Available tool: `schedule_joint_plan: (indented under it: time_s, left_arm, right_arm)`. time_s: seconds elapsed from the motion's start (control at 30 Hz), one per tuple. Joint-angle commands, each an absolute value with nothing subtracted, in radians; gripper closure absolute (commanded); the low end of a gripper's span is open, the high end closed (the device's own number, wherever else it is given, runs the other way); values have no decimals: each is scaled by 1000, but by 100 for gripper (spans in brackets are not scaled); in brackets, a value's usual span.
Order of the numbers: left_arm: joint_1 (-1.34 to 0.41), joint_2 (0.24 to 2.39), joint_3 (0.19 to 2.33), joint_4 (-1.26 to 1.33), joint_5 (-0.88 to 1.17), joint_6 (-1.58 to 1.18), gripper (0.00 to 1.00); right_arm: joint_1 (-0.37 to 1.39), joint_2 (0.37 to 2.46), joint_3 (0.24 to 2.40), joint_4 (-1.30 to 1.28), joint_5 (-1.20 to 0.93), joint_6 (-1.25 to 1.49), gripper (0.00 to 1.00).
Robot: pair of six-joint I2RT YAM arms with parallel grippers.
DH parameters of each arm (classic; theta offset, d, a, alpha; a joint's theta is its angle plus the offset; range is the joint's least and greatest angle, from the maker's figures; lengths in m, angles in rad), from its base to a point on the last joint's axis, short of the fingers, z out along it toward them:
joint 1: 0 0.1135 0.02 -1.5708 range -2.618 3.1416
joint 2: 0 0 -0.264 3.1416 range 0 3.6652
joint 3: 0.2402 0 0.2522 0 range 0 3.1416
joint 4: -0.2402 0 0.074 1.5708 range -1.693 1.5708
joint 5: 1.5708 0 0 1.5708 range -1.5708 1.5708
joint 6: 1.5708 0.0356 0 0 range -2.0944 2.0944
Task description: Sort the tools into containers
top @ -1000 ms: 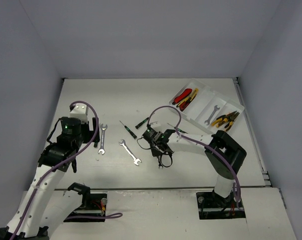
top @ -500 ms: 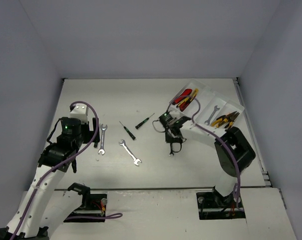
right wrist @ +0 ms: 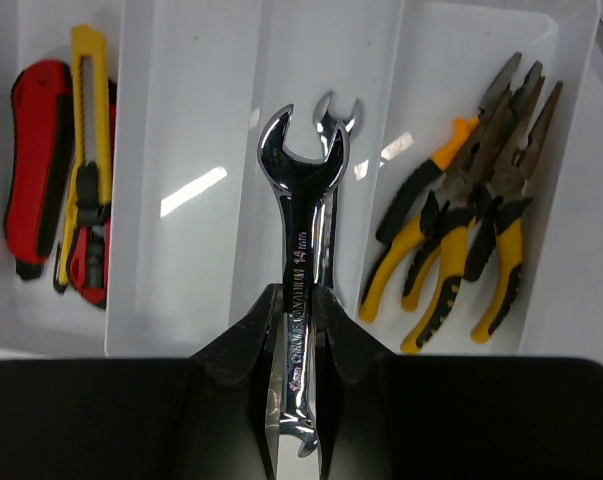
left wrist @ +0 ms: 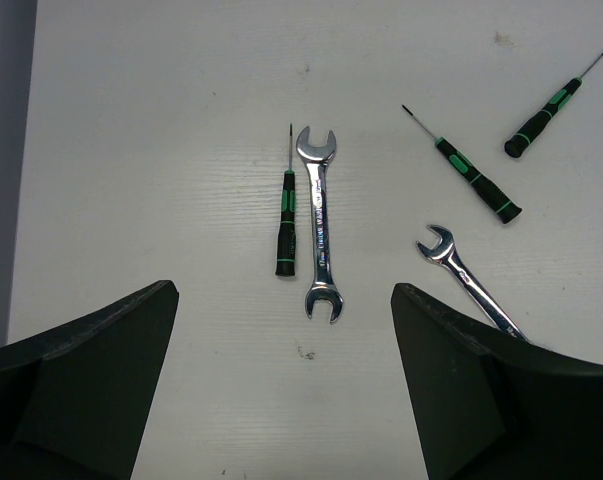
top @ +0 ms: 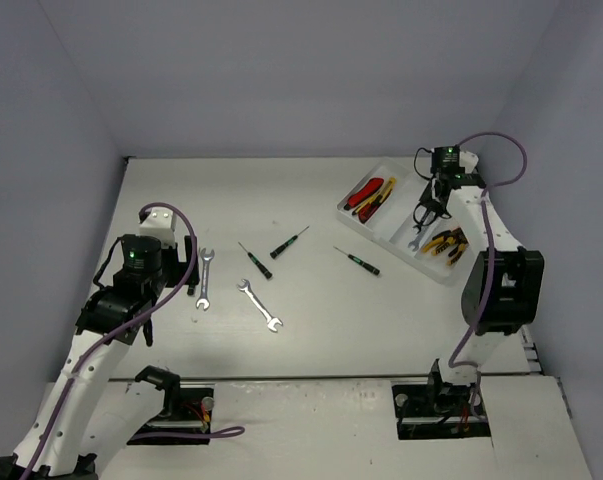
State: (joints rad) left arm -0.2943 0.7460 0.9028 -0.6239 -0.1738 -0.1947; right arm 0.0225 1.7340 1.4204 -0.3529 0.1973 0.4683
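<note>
My right gripper (top: 425, 208) (right wrist: 303, 300) is shut on a silver wrench (right wrist: 303, 220) and holds it over the white tray (top: 381, 222), above the compartment where another wrench (right wrist: 333, 108) lies. Yellow-handled pliers (right wrist: 461, 250) fill the compartment to the right. Red and yellow utility knives (right wrist: 66, 170) lie at the far left. My left gripper (top: 189, 268) (left wrist: 286, 400) is open and empty above the table. Just beyond it are a wrench (left wrist: 319, 225) and a black-green screwdriver (left wrist: 285, 225) side by side. A second wrench (top: 260, 305) lies to their right.
Three more screwdrivers lie loose on the table: one (top: 255, 260), one (top: 288, 242) and one (top: 361, 262) nearer the tray. The tray compartment (right wrist: 186, 170) between the knives and the wrenches holds nothing. Grey walls close in the table on three sides.
My right arm has swung from the table's middle to over the tray, carrying the wrench. A screwdriver that was under it now shows. The left arm has not moved.
</note>
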Motion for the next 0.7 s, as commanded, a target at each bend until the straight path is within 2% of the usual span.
schedule_joint_plan:
  time_s: [0.0, 0.13, 0.33, 0.4, 0.53, 0.67]
  left_arm:
    - [-288, 753, 914, -578, -176, -204, 15]
    - [-288, 756, 916, -576, -175, -206, 15]
    - [-288, 756, 917, -578, -175, -207, 15]
    - [-288, 756, 919, -578, -175, -208, 15]
    - [-285, 752, 919, -577, -181, -207, 15]
    - [-281, 744, 919, -575, -193, -210, 15]
  right_arm:
    - [-31, 1900, 1560, -347, 161, 470, 100]
    - [-34, 2007, 1616, -347, 146, 477, 89]
    - [-6, 1968, 1591, -347, 170, 410, 56]
    - [64, 1899, 1560, -348, 223, 368, 48]
    - [193, 1747, 1489, -348, 222, 293, 48]
    - [410, 1658, 1392, -347, 192, 255, 50]
